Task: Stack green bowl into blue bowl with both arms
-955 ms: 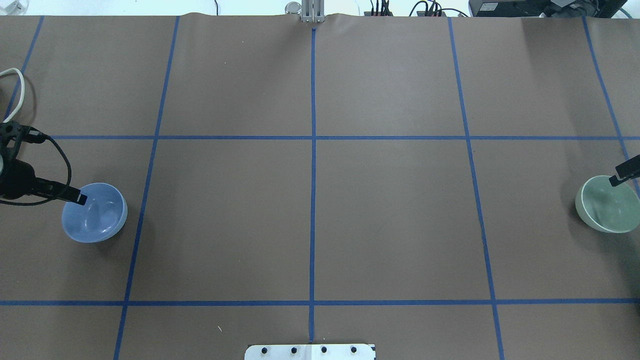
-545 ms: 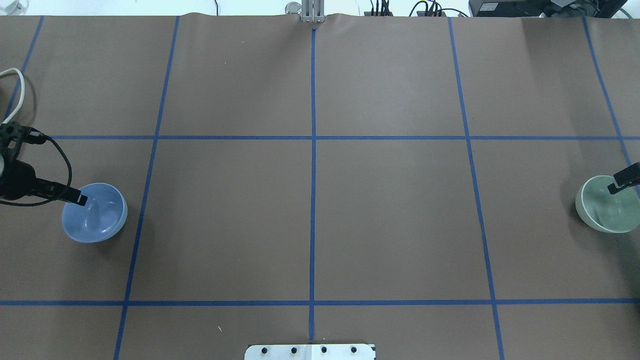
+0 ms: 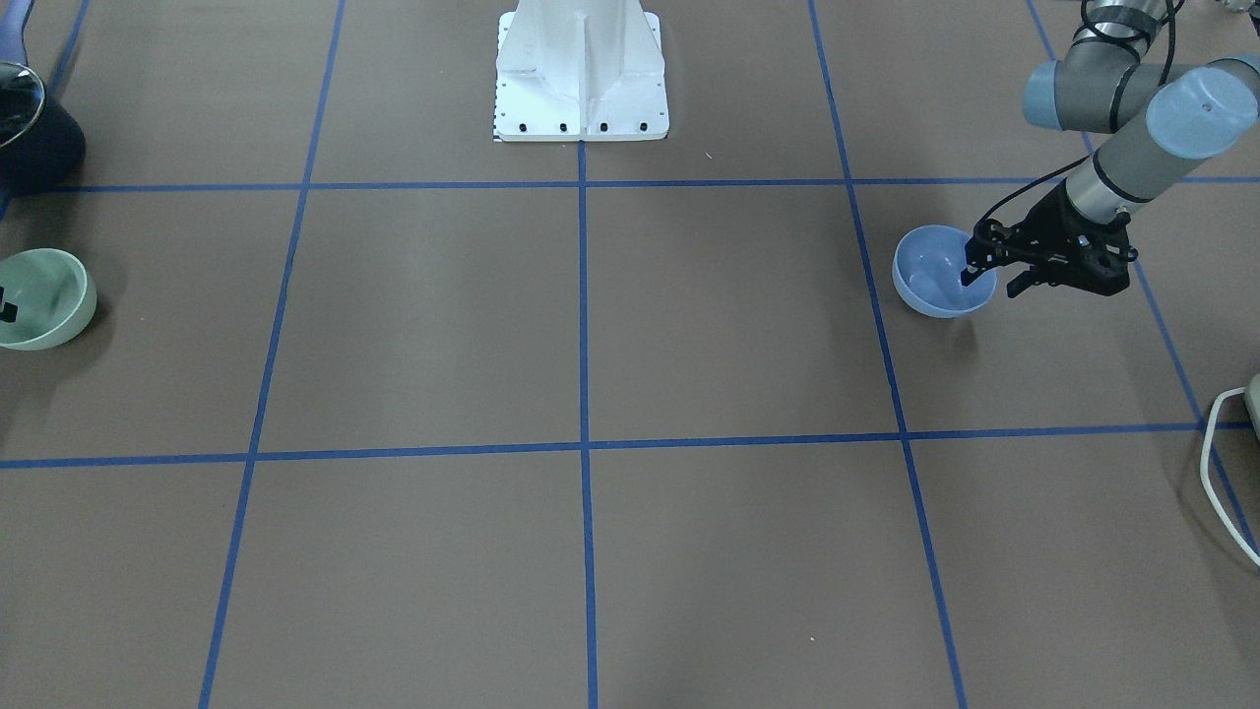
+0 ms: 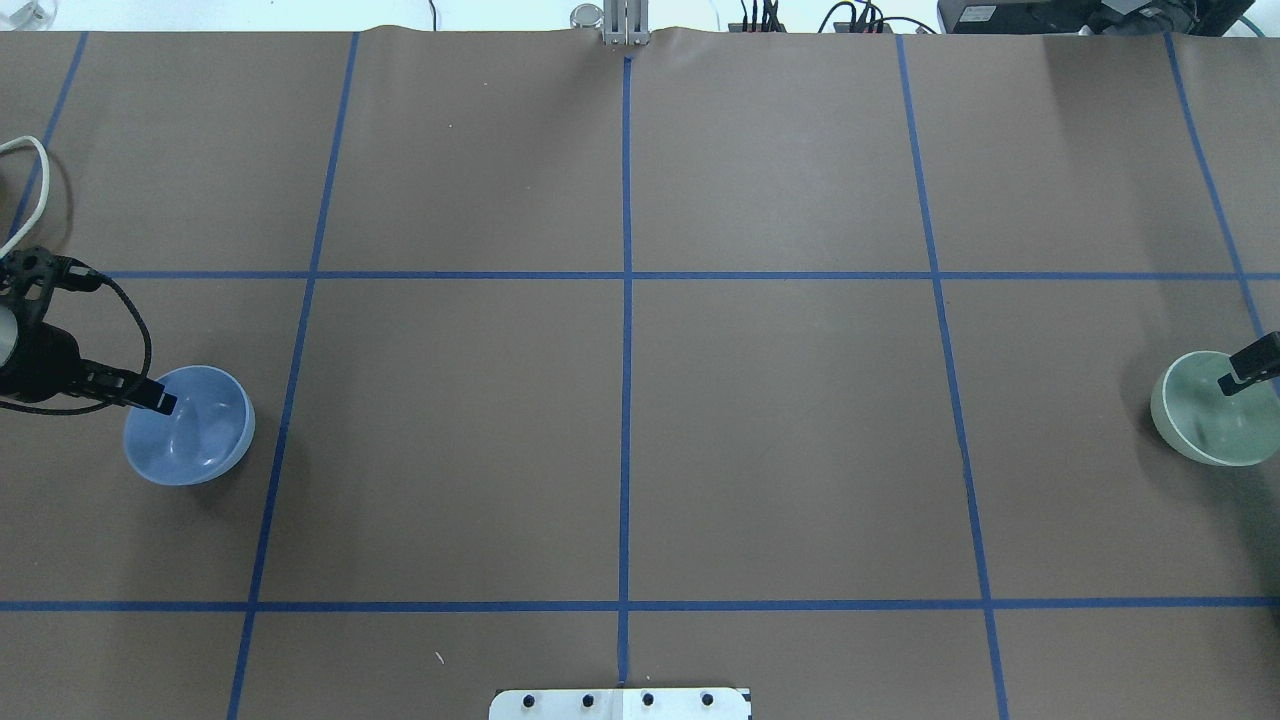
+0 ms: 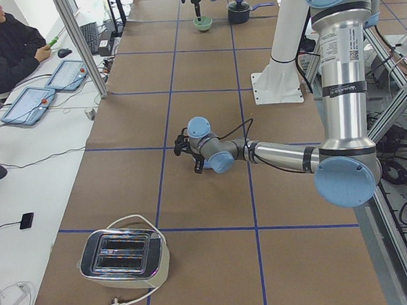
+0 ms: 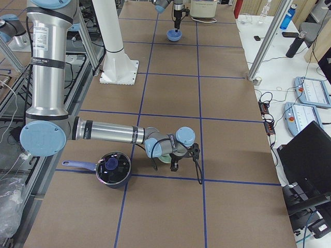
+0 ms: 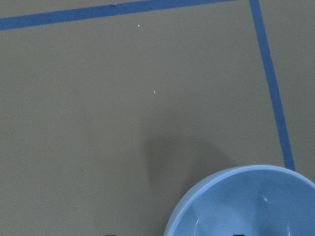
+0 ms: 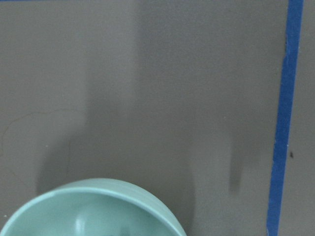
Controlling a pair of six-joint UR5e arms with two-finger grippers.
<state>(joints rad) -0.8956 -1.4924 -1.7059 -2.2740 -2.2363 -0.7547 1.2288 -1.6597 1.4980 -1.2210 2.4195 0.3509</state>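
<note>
The blue bowl [image 3: 933, 281] sits upright on the table at my left side; it also shows in the overhead view [image 4: 195, 440] and the left wrist view [image 7: 246, 206]. My left gripper [image 3: 994, 279] is open and straddles its rim, one finger [image 4: 160, 402] inside and the other outside. The green bowl [image 4: 1200, 425] sits upright at the far right edge; it also shows in the front view [image 3: 44, 295] and the right wrist view [image 8: 88, 211]. My right gripper [image 6: 174, 161] is open at its rim, with one finger [image 4: 1240, 375] inside the bowl.
A dark pot with a lid [image 6: 113, 169] stands close behind the green bowl, on the robot's side. A toaster [image 5: 123, 254] with a white cable [image 4: 30, 160] stands beyond the blue bowl. The white base mount [image 3: 581, 74] is at the table's middle edge.
My right gripper's finger has come down and a little inward into the green bowl. My left gripper has barely shifted at the blue bowl's rim. Both bowls stay put.
</note>
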